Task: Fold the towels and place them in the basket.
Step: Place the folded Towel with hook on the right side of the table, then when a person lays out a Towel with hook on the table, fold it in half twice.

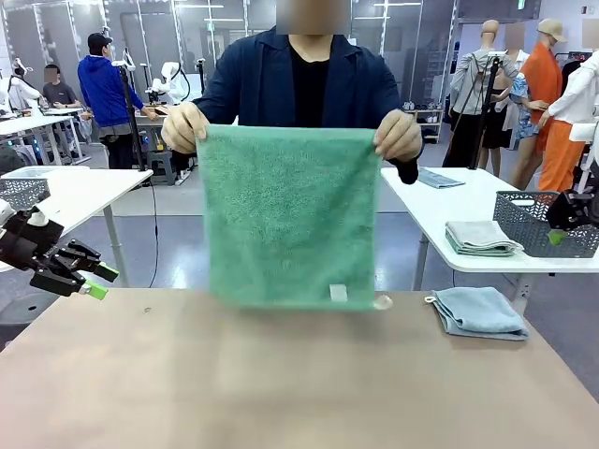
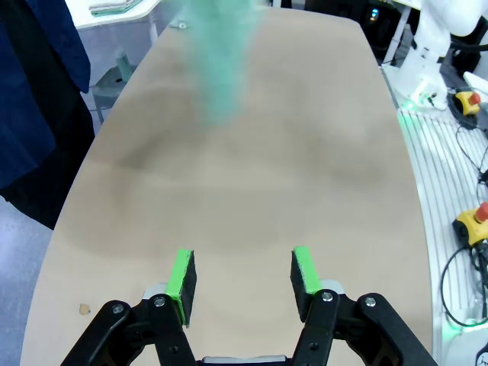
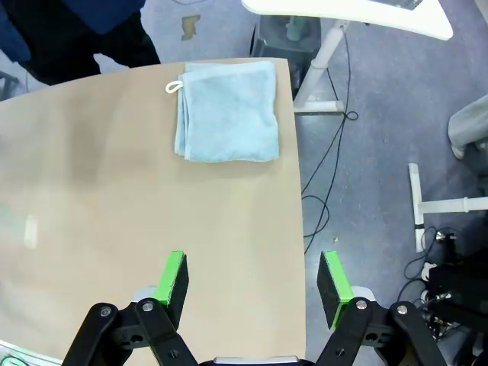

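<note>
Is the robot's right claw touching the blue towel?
Apart. In the right wrist view the right gripper hangs open, with bare table between it and the folded blue towel.

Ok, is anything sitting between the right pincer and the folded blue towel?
Nothing visible. The open right pincer hangs over the table, and bare wood alone lies between it and the blue towel. The person holds the green towel up, clear of that path.

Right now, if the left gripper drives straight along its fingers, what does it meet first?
The left gripper would probably meet the bare table first, short of the held-up green towel; depth is unclear.
</note>
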`<state>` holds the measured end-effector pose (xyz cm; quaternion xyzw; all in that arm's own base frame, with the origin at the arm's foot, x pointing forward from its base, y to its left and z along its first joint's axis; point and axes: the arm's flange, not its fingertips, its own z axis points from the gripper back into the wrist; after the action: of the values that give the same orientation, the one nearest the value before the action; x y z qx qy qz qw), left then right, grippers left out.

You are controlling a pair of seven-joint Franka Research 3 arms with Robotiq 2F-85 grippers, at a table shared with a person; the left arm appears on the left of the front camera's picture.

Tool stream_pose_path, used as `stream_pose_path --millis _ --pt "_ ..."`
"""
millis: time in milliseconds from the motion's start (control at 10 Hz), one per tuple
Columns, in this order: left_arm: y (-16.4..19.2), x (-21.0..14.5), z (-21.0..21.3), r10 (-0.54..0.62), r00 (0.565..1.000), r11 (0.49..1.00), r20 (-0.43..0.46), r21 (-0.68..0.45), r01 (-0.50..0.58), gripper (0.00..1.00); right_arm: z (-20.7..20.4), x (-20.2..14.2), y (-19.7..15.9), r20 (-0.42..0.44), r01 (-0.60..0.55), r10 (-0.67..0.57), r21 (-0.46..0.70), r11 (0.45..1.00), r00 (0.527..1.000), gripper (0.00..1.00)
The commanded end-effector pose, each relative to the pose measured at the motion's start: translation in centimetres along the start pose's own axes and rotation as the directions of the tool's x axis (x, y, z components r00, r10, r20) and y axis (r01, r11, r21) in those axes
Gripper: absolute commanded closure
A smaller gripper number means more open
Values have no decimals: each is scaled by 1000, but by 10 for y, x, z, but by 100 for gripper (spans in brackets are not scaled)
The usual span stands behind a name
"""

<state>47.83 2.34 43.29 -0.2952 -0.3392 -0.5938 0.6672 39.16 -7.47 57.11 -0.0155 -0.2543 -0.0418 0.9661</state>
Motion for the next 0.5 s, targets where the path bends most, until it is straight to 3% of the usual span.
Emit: stream_pose_path --millis 0,400 --pt "0 0 0 -3 1000 1000 4 0 3 35 0 1 0 -4 9 -9 2 1000 1000 15" --pt "0 0 0 -3 1000 1000 4 0 3 35 0 1 0 -4 9 -9 2 1000 1000 15"
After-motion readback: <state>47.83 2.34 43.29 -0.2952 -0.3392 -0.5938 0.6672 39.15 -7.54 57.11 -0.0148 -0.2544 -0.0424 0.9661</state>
